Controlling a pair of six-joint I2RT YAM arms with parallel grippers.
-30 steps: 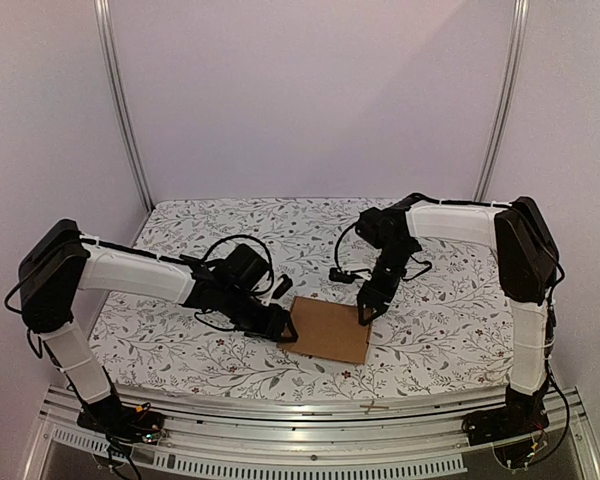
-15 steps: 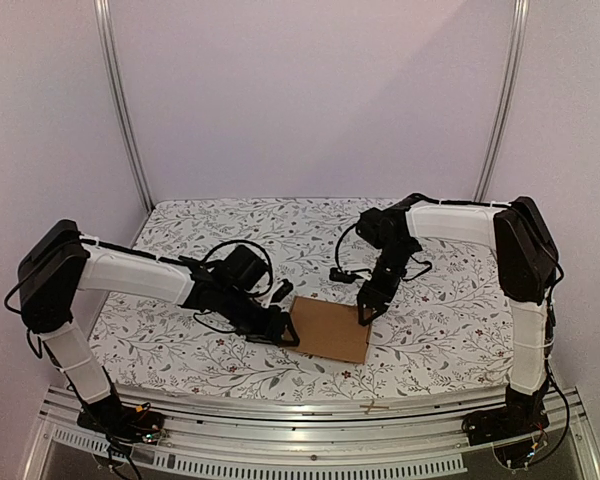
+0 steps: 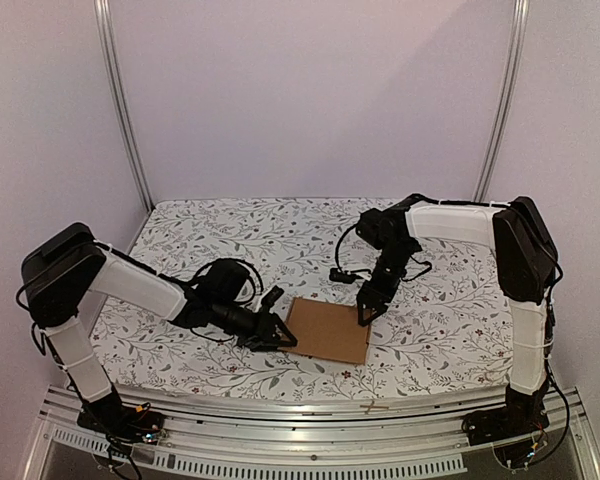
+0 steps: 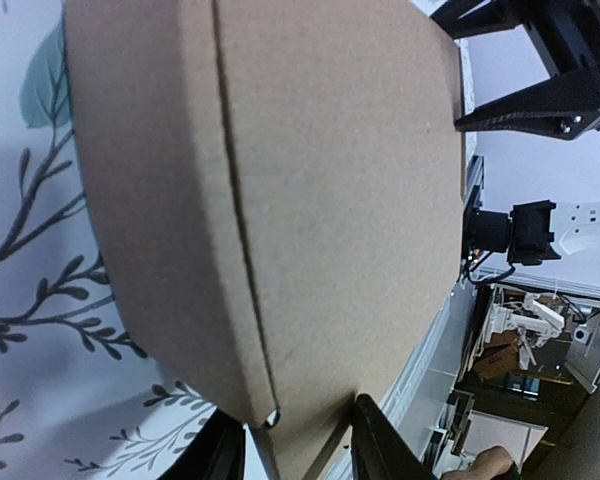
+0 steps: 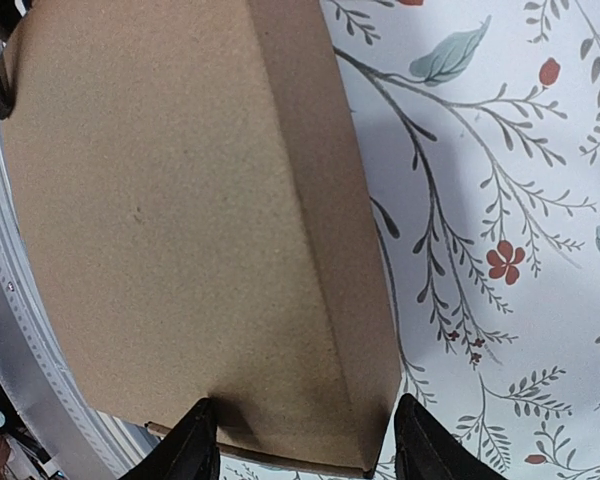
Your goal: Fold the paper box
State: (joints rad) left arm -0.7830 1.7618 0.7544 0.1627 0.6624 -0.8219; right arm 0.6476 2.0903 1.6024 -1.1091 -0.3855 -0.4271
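- Cloth [image 3: 180,235] printed with leaves and small flowers covers the worktop [image 3: 450,355].
- On the left, we find the left hand [image 4: 292,415] low over the cloth. It slants down and points right, at the left edge of the paper box [image 3: 328,328].
- In its wrist view, its fingers [image 4: 382,448] stand apart with the box's nearest corner between them. One is over the cardboard and one is on the cloth side. We cannot tell whether they are pinching the box.
- In the middle, near the front edge of the worktop, the paper box lies flat on the cloth. It is plain brown, a flat rectangle, with a crease running along its length.
- On the right, the right hand [image 5: 305,402] points down at the box's far right corner.
- Its fingers [image 5: 195,445] are spread and released. One sits over the cardboard and the other is just off the box's edge, over the cloth. We see nothing pinched between them.
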